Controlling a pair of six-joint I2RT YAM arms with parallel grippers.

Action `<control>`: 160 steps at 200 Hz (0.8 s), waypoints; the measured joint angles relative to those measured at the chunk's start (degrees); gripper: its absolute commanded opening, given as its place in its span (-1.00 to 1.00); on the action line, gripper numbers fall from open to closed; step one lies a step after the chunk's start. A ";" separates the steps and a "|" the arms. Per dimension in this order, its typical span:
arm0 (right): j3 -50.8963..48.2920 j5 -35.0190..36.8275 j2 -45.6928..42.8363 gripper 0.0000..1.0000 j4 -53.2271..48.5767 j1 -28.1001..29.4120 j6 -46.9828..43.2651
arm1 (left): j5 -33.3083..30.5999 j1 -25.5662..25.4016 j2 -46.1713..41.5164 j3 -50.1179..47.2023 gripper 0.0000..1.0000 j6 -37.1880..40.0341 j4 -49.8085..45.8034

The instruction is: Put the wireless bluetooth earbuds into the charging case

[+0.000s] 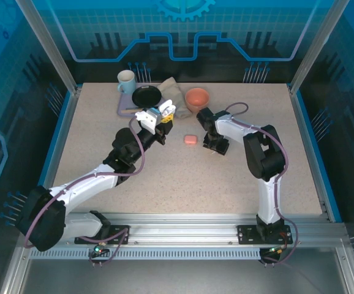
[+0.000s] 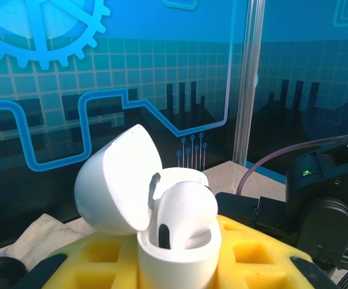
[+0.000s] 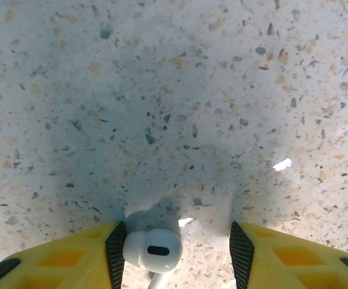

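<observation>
Pickup of small white plastic earbud (image 3: 153, 250) lying on speckled stone-look tabletop (image 3: 174, 90): right gripper (image 3: 179, 256) is straddling it, jaws half apart, but it sits off-centre, by the left finger. Left gripper (image 1: 163, 115) is clamping the open white clamshell charging case (image 2: 150, 205).

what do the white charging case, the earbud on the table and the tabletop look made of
white charging case: smooth hard plastic by the look, satin sheen with soft highlights on the open lid.
white earbud: likely glossy plastic, bright rounded shell, dark oval inset.
tabletop: speckled stone-like composite or laminate, mostly matte, one small glare spot; cannot tell which.
</observation>
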 measured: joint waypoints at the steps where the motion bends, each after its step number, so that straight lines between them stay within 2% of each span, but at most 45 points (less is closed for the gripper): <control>1: -0.02 0.00 0.00 0.01 0.04 0.00 0.00 | 0.00 0.00 0.00 0.00 -1.00 0.00 0.00; 109: -0.07 -0.04 -0.11 -0.26 -0.37 -0.22 0.63 | 0.00 0.33 0.00 0.00 -1.00 -0.04 0.17; 160: -0.09 -0.04 -0.11 -0.32 -0.57 -0.24 0.57 | 0.00 0.33 0.00 0.00 -1.00 -0.04 0.35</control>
